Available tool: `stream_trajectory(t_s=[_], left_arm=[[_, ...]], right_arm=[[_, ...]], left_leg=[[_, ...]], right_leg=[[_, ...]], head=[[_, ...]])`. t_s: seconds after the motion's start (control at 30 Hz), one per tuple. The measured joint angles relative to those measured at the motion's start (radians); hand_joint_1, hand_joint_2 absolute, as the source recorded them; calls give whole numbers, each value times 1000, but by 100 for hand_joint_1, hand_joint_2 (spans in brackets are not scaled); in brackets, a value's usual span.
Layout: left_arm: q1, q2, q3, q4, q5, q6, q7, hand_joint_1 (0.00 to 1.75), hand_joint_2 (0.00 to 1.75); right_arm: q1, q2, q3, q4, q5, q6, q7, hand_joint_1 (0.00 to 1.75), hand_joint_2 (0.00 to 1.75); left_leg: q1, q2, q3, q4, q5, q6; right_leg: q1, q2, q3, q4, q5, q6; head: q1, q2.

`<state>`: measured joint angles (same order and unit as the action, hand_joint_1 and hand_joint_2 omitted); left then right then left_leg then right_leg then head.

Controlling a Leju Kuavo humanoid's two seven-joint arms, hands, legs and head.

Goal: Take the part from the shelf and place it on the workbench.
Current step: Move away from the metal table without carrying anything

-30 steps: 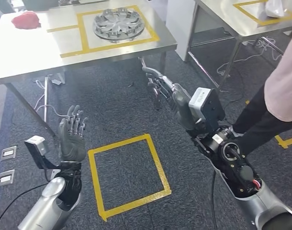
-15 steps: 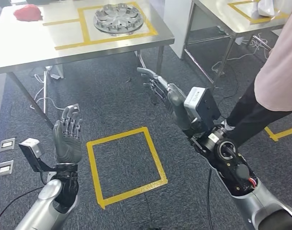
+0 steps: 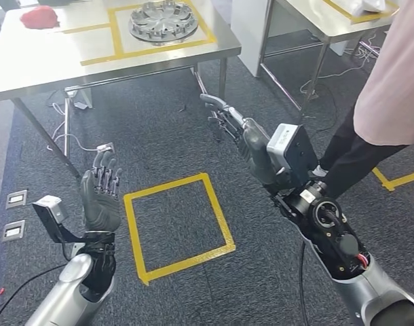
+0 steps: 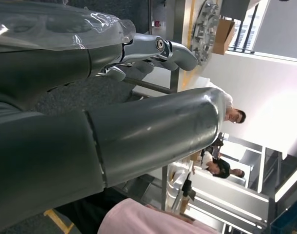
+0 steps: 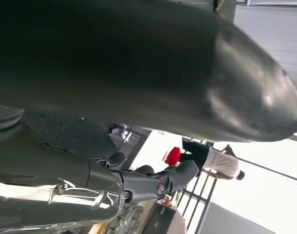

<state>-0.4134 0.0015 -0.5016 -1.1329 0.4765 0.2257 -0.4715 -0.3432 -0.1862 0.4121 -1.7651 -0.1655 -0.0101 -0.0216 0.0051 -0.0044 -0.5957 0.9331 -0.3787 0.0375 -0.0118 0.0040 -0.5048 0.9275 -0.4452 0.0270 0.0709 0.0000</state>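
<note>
- Round, silvery, spoked metal part (image 3: 163, 20) lying flat on steel bench (image 3: 51, 61), inside a yellow tape outline.
- Red cloth (image 3: 39, 17) at the bench's far left corner.
- Left hand (image 3: 100, 195) raised, palm up, fingers apart, holding nothing.
- Right hand (image 3: 231, 124) stretched forward over grey carpet, fingers extended and apart, holding nothing.
- Yellow tape square (image 3: 176, 226) on the floor between the arms.
- Person (image 3: 384, 102) in pink top close beside right arm.

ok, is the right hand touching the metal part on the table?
Apart. In the head view the right hand hangs over the carpet with nothing in it, while the metal part lies on the table beyond.
</note>
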Motion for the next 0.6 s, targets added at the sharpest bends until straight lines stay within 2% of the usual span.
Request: stream_trajectory(t_s=[0.03,0.07,0.13,0.2,0.47,0.6], left_arm=[[0,0,0,-1,0,0,0,0,0],[1,0,0,-1,0,0,0,0,0],[1,0,0,-2,0,0,0,0,0],[2,0,0,-3,0,0,0,0,0],[1,0,0,-4,0,-3,0,0,0],[1,0,-1,-4,-1,-9,0,0,0]], right_arm=[[0,0,0,0,0,0,0,0,0],[1,0,0,0,0,0,0,0,0],[1,0,0,0,0,0,1,0,0],[2,0,0,0,0,0,1,0,0],[5,0,0,0,33,-11,0,0,0],[8,0,-1,0,39,-14,-2,0,0]], left_leg=[[0,0,-1,-3,3,10],[0,-1,-2,-6,12,8],[1,0,-2,-12,24,-9],[1,0,-2,-16,30,-19],[1,0,-2,-17,29,-28],[0,0,-3,-16,28,-29]], right_leg=[[1,1,-3,0,3,-1],[2,1,-5,1,5,-6],[3,2,-9,2,9,-9],[3,3,-12,3,11,-12],[3,3,-13,3,10,-12],[2,3,-13,2,10,-11]], head=[[-5,0],[-8,0],[-11,0],[-13,0],[-14,0],[-14,0]])
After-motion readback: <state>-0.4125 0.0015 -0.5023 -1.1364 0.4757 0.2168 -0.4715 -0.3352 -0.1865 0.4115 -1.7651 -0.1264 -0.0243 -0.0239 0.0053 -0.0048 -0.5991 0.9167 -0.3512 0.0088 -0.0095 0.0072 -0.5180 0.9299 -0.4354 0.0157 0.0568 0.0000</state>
